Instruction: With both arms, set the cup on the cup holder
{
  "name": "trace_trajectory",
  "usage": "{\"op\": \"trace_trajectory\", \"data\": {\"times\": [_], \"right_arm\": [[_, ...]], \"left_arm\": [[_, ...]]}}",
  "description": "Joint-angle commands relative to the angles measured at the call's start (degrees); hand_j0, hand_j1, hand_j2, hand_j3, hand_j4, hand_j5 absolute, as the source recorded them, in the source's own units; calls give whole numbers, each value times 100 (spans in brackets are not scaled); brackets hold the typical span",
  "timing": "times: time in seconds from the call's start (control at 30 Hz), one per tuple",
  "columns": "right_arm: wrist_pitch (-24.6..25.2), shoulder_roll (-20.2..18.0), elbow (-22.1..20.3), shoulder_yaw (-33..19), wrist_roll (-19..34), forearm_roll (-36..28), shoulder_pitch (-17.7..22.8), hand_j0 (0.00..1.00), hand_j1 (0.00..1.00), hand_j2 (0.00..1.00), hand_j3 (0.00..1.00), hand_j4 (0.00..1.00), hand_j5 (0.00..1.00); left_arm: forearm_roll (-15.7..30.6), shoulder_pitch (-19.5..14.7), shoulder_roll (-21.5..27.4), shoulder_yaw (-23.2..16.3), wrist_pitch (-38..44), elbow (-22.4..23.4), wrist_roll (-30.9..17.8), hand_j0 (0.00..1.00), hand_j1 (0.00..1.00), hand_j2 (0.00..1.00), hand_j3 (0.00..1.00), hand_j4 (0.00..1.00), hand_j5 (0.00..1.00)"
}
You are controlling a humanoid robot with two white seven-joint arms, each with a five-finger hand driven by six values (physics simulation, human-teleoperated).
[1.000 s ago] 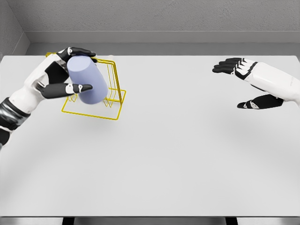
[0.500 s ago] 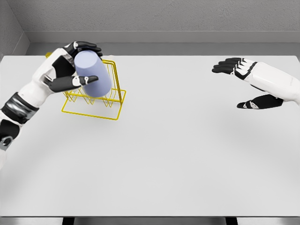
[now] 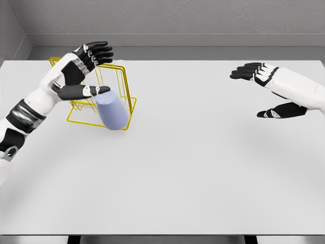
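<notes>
Release looks under way at the frame's upper left: the left robot hand [image 3: 81, 71] is spread, its thumb touching the pale blue plastic cup [image 3: 112, 112] tilted in the yellow wire cup holder [image 3: 122, 84]. Lifting straight clear would avoid nudging the cup. The right robot hand [image 3: 264, 91] hangs released at the right.

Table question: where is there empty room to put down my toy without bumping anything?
The table is bare across its middle and whole front, between the yellow cup holder and the right hand. The far left corner is crowded: the holder, the tilted purple cup at its front edge, and the open left hand above. The right hand, open, hangs over the far right.
</notes>
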Motion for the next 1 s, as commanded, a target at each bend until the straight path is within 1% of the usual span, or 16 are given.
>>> {"op": "trace_trajectory", "data": {"times": [0.0, 0.1, 0.27, 0.43, 0.6, 0.67, 0.8, 0.83, 0.9, 0.97], "right_arm": [[18, -5, 6, -1, -3, -42, 0, 100, 100, 100, 100, 100, 100], [18, -5, 6, -1, -3, -42, 0, 100, 100, 100, 100, 100, 100], [18, -5, 15, -1, -3, -42, 0, 100, 100, 100, 100, 100, 100], [18, -5, 15, -1, -3, -42, 0, 100, 100, 100, 100, 100, 100], [18, -5, 15, -1, -3, -42, 0, 100, 100, 100, 100, 100, 100], [18, -5, 15, -1, -3, -42, 0, 100, 100, 100, 100, 100, 100], [18, -5, 15, -1, -3, -42, 0, 100, 100, 100, 100, 100, 100], [18, -5, 15, -1, -3, -42, 0, 100, 100, 100, 100, 100, 100], [18, -5, 15, -1, -3, -42, 0, 100, 100, 100, 100, 100, 100], [18, -5, 15, -1, -3, -42, 0, 100, 100, 100, 100, 100, 100]], "left_arm": [[19, 0, 4, -14, 2, 11, 0, 93, 93, 93, 93, 93, 93], [-25, -35, 4, -23, 2, 11, 0, 91, 91, 91, 91, 91, 91], [-25, -70, -32, -23, -7, 11, 9, 85, 85, 85, 85, 85, 85], [-8, -70, -23, -5, -42, -7, 9, 85, 85, 85, 85, 85, 85], [36, -62, 214, 21, -95, -77, 9, 87, 87, 87, 87, 87, 87], [71, -44, 495, 21, -191, -174, 9, 89, 89, 89, 89, 89, 89], [309, 0, 1119, 30, -508, -130, 9, 90, 90, 90, 90, 90, 90], [317, 26, 1260, 30, -543, -95, 9, 93, 93, 93, 93, 93, 93], [335, 210, 1541, 39, -561, -95, 9, 99, 99, 99, 99, 99, 99], [484, 404, 1621, 74, -754, -86, 9, 100, 100, 100, 100, 100, 100]]}}
